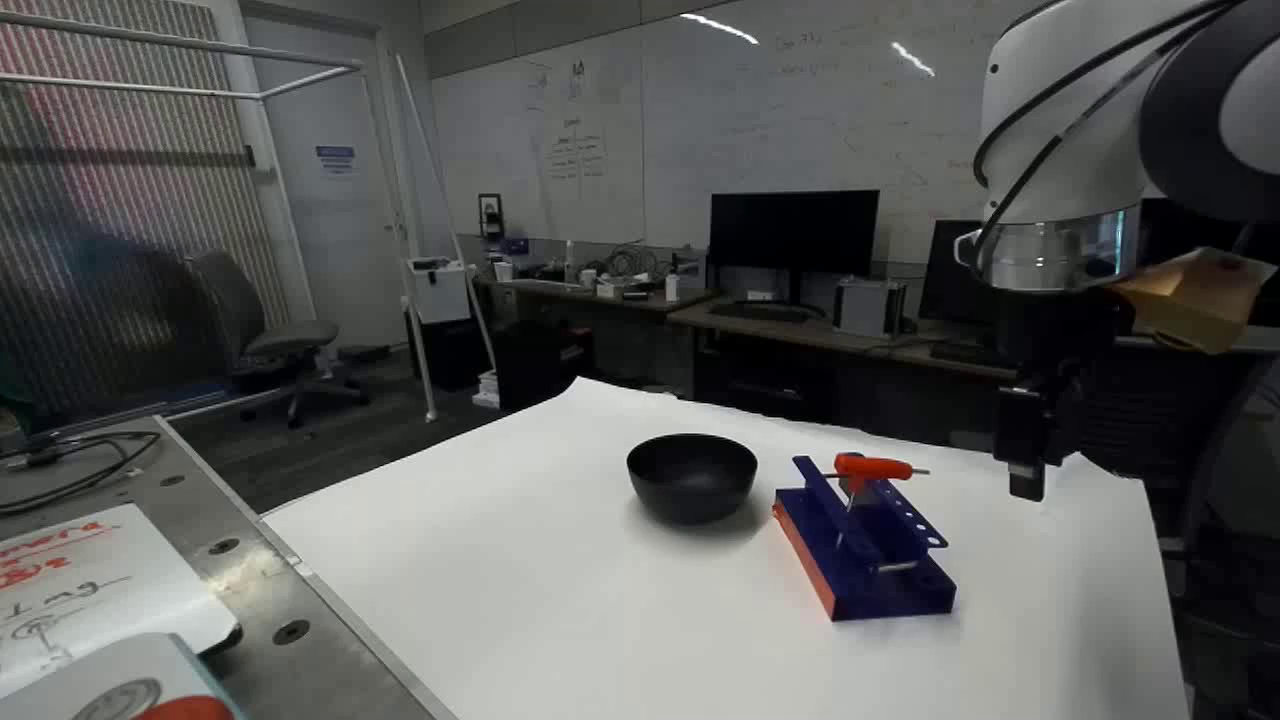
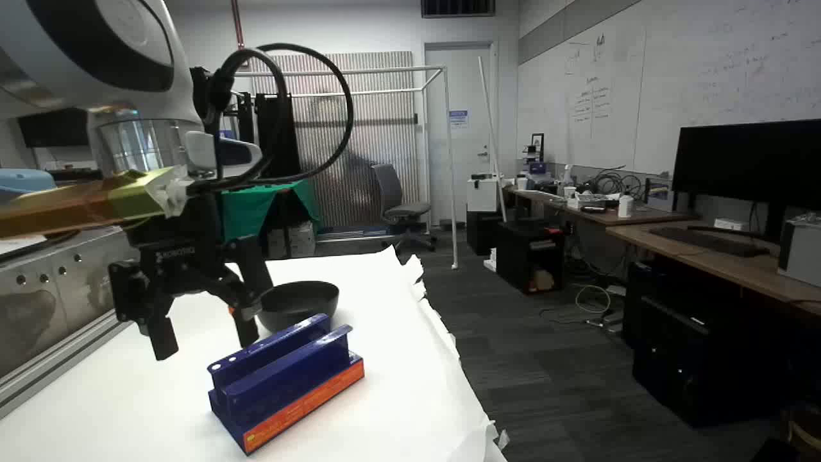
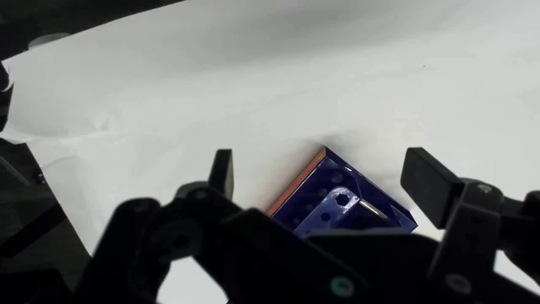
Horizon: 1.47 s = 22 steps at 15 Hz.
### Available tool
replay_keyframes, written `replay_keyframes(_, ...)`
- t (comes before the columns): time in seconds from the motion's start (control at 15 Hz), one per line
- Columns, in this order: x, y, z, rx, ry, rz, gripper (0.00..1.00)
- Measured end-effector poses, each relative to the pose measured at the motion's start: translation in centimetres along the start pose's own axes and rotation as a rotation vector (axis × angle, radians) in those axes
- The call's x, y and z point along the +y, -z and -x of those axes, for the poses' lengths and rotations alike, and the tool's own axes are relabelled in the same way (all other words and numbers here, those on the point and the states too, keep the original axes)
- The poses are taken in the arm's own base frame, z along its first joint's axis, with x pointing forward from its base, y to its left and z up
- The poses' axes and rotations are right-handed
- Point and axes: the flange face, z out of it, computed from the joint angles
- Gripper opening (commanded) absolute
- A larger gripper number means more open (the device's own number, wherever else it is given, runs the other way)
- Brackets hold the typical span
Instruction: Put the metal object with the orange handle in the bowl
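Observation:
The metal object with the orange handle rests on top of the blue block, its thin shaft pointing down into the rack. In an exterior view only a small orange patch shows beside a finger; the rest is hidden. In the wrist view it is hidden. The black bowl stands upright on the white table beside the block and shows partly behind it in an exterior view. My gripper is open and empty, above the table and to the side of the block. Its spread fingers frame the block's end in the wrist view.
The blue block with raised rails and an orange side also shows in the wrist view. White paper covers the table, with a ragged edge. A metal bench with papers borders it. Desks with monitors stand behind.

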Motion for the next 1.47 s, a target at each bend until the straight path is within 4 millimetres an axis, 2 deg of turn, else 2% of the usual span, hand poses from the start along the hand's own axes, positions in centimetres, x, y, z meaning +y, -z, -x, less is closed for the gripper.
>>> replay_keyframes(0.4, 0.1, 0.7, -0.7, 0.038, 0.015, -0.013, 1.0)
replay_keyframes(0.8, 1.1, 3.2, -5.9, 0.215, 0.237, -0.133, 1.0)
replay_keyframes(1.07, 1.1, 2.1, -8.8, 0.224, 0.415, -0.254, 1.0)
replay_keyframes(1.13, 0.9, 1.5, -9.4, 0.222, 0.459, -0.275, 0.75)
replay_keyframes(1.2, 0.7, 0.9, -9.8, 0.216, 0.499, -0.28, 0.74)
replay_keyframes(1.47, -0.8, -1.5, -10.7, 0.17, 0.602, -0.227, 0.42)
